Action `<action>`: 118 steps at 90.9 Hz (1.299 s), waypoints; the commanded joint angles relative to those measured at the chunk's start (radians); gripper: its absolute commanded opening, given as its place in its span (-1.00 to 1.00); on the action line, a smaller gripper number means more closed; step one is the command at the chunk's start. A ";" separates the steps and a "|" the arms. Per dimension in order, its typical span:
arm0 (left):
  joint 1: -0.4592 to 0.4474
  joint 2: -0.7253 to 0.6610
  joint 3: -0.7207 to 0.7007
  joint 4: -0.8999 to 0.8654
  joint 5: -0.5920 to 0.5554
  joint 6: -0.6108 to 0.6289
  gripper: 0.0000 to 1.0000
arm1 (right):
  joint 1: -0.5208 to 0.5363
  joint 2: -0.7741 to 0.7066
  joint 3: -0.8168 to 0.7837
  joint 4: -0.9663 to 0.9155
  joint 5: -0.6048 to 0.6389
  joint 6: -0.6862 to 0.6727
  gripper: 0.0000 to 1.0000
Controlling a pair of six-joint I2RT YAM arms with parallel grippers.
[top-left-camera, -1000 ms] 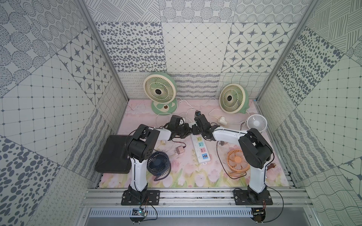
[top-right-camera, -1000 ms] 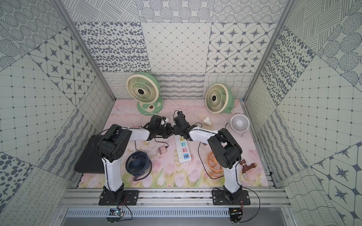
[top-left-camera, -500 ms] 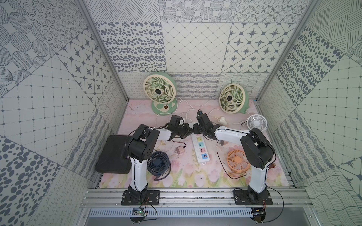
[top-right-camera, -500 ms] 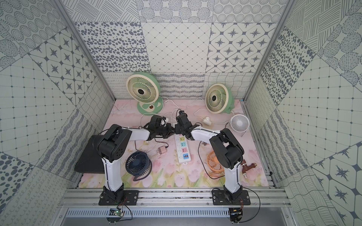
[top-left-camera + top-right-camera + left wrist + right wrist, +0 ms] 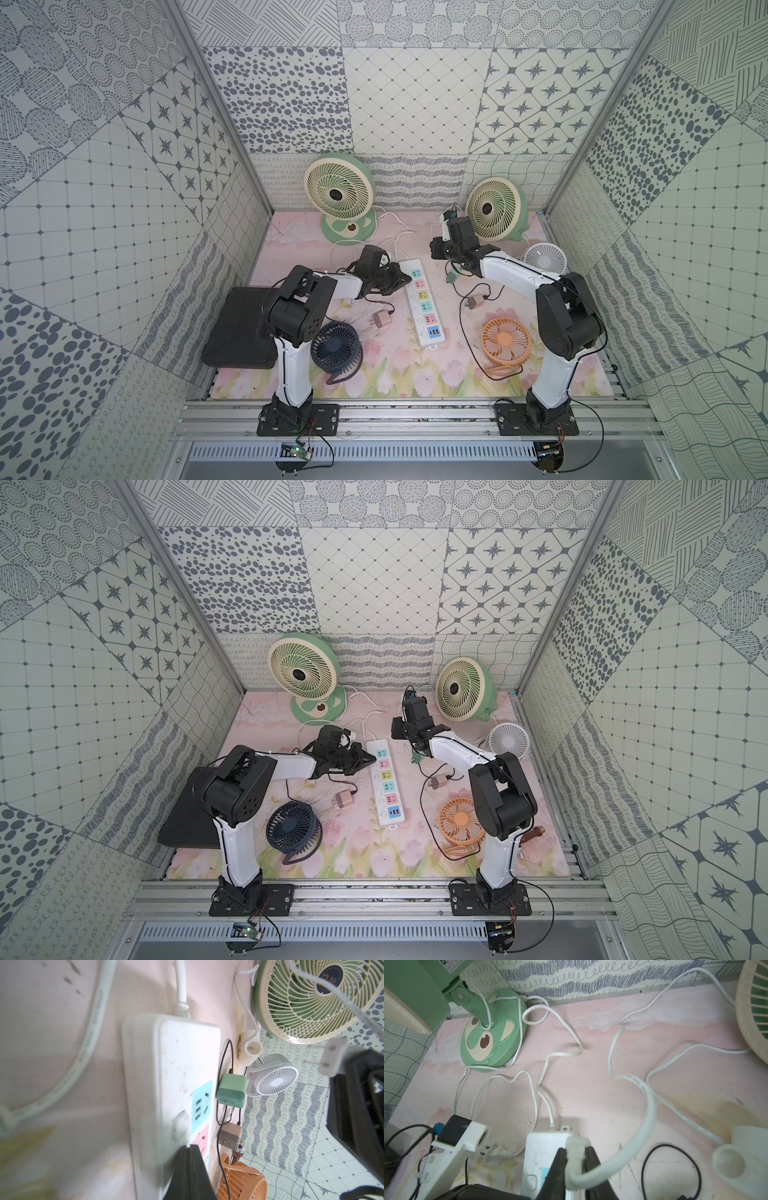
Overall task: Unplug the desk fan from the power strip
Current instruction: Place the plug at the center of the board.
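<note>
**Q:** Supporting surface?
**A:** Pink floral tabletop (image 5: 291, 232); power strip (image 5: 424, 307) lies flat at centre

**Q:** Other items resting on it?
**A:** Rear: left green fan (image 5: 348, 230), right green fan (image 5: 496, 210). Right: white fan (image 5: 543, 259). Front: orange fan (image 5: 505, 341), navy fan (image 5: 336, 347). Left edge: black pad (image 5: 239, 328). Near the strip: pink adapter (image 5: 381, 321), green adapter (image 5: 452, 276), beige adapter (image 5: 474, 302)

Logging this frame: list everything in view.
power strip: 1, white, centre
big fans: 2, green, back
white fan: 1, white, right edge
orange fan: 1, orange, front right
navy fan: 1, navy, front left
green adapter: 1, green, right of strip
tan adapters: 2, tan, either side of strip
tray: 1, black, left edge
plug: 1, white, held, out of strip
loose plug: 1, white, beside strip
brown object: 1, brown, right edge
left gripper: 1, black, shut, at strip
right gripper: 1, black, shut on plug
</note>
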 commanded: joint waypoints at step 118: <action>0.304 -0.667 -0.230 -0.443 -0.398 0.502 -0.90 | -0.205 0.034 0.154 -0.172 -0.133 -0.073 0.13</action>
